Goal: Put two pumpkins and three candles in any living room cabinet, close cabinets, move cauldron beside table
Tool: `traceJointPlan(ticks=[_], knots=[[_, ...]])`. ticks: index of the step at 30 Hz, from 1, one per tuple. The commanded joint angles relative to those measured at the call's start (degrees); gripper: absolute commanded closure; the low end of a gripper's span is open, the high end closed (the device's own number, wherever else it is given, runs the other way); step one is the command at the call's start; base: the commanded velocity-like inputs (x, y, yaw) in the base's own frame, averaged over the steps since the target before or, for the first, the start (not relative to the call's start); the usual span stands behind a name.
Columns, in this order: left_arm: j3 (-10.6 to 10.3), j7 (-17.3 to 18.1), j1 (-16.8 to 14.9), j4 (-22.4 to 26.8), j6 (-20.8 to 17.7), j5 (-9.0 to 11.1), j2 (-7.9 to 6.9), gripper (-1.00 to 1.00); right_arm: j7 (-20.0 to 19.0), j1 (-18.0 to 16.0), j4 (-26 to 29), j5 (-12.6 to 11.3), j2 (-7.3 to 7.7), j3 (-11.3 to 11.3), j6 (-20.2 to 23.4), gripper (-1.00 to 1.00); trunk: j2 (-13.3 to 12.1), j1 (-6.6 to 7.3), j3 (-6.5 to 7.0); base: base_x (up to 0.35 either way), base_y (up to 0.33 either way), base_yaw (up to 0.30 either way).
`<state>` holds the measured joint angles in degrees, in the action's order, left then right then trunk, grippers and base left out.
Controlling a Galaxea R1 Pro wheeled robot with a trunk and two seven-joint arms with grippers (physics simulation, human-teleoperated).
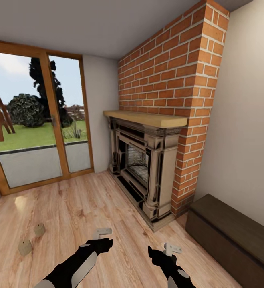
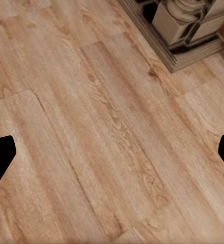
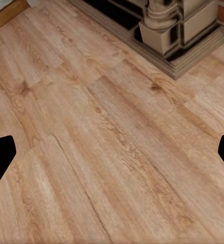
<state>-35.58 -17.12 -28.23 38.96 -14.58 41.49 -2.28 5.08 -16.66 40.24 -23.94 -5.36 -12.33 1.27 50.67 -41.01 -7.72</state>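
No readable text, label, brand, number or sign appears anywhere.

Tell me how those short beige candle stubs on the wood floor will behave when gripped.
The nearer short beige candle stub looks squat and upright, so probably tip-resistant. Its rounded sides suggest it would roll if toppled. Both open grippers, left and right, probably span it.

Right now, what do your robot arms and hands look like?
Both arms are glossy black with pale grey panels along the forearms. The left gripper and right gripper each end in black, pointed fingers. In the wrist views, their fingertips look like black wedges.
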Motion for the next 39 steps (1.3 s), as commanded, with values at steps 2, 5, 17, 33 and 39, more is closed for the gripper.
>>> traceJointPlan(ticks=[2,5,17,33,39], knots=[[-0.4,-0.55,-0.07,0.15,-0.1,0.52,-0.09,-1.0,0.46,-0.04,0.1,-0.49,0.06,-0.26,0.13,-1.0,0.07,-0.01,-0.19,0.0,0.0,-0.063],[-0.44,-0.55,-0.07,0.15,-0.1,0.52,-0.09,-1.0,0.46,-0.04,0.1,-0.49,0.08,-0.25,0.13,-1.0,0.07,-0.01,-0.35,0.0,0.0,-0.103],[-0.45,-0.55,-0.07,0.19,-0.1,0.52,-0.09,-1.0,0.46,-0.04,0.09,-0.49,0.09,-0.15,0.13,-1.0,0.07,-0.01,-1.08,0.0,0.0,-0.169],[-0.45,-0.4,-0.07,0.15,-0.1,0.52,-0.09,-1.0,0.46,-0.04,0.02,-0.51,0.09,-0.15,0.13,-1.0,0.07,-0.01,-2.08,0.0,0.039,-0.198],[-0.45,-0.38,-0.07,0.15,-0.03,0.52,-0.09,-1.0,0.46,-0.04,0.02,-0.57,0.09,-0.11,0.13,-1.0,0.07,-0.01,-2.45,0.0,0.043,-0.199]])
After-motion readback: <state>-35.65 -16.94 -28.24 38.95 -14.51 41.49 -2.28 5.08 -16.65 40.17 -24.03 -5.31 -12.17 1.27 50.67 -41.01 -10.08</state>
